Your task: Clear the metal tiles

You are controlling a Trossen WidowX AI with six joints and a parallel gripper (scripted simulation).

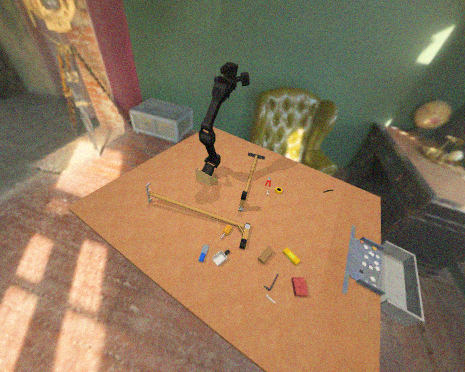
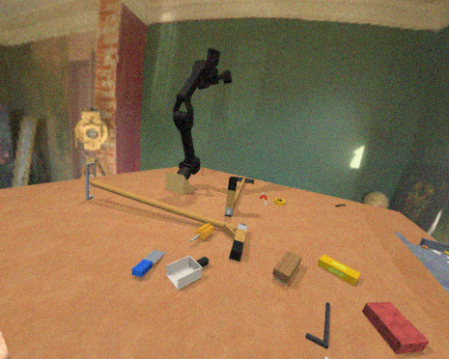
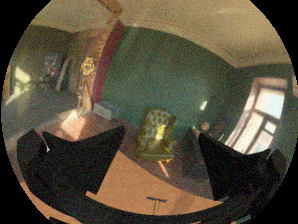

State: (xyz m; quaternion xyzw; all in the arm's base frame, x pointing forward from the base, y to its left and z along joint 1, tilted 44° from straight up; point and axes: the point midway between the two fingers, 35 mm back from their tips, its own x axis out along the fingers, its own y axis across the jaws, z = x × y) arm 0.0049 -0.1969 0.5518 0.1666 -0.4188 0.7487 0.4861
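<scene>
The top view looks steeply down from high up and well back, slantwise across the desk (image 1: 184, 240) (image 2: 81, 232) (image 3: 130, 180) toward the green wall (image 1: 194, 30) (image 2: 284, 96) (image 3: 150, 60), taking in the arm (image 1: 210, 120) (image 2: 184, 125) and the catch box (image 1: 401, 280). The exterior view sits lower and nearer, just above the desk, facing the same wall; the red block (image 1: 300, 287) (image 2: 395, 326) looms close. Both share the arm and the long scraper (image 1: 194, 209) (image 2: 158, 205). The wrist view looks outward between the end effector's fingers, very near them, over the desk's edge; it shares the tufted armchair (image 1: 291, 122) (image 3: 156, 134) with the top view.
</scene>
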